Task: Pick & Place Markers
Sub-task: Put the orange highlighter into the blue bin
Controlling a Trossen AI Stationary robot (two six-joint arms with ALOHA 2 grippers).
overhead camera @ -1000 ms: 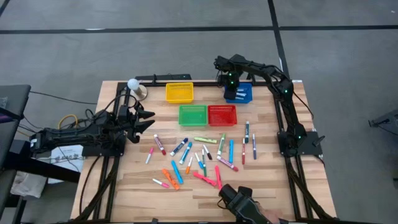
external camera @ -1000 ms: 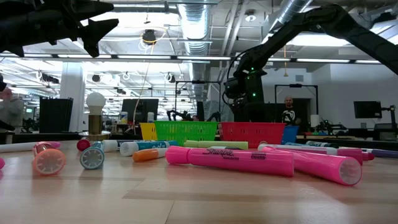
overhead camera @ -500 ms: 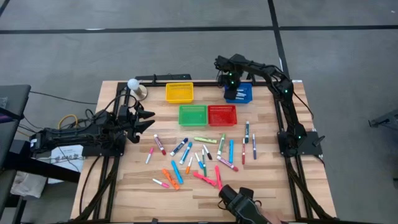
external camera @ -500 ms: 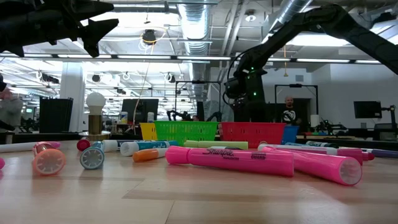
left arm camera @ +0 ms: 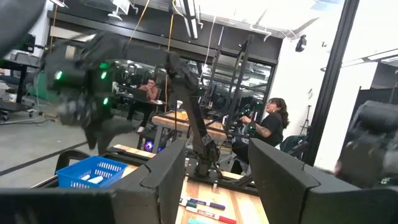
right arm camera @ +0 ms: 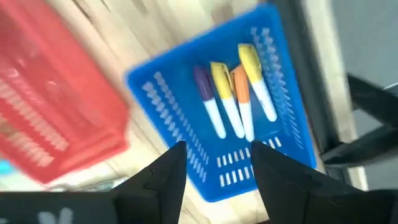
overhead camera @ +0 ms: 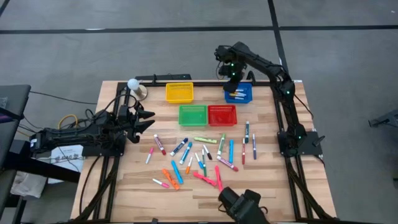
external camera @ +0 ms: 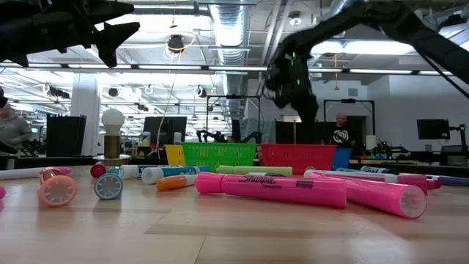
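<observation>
Hovering above the blue basket holding 4 markers, the right gripper is released, empty.

You have most markers lying flat, scattered mid-table, mixed colours. Four white-bodied ones with purple, yellow and orange caps lie side by side in the blue basket.
</observation>
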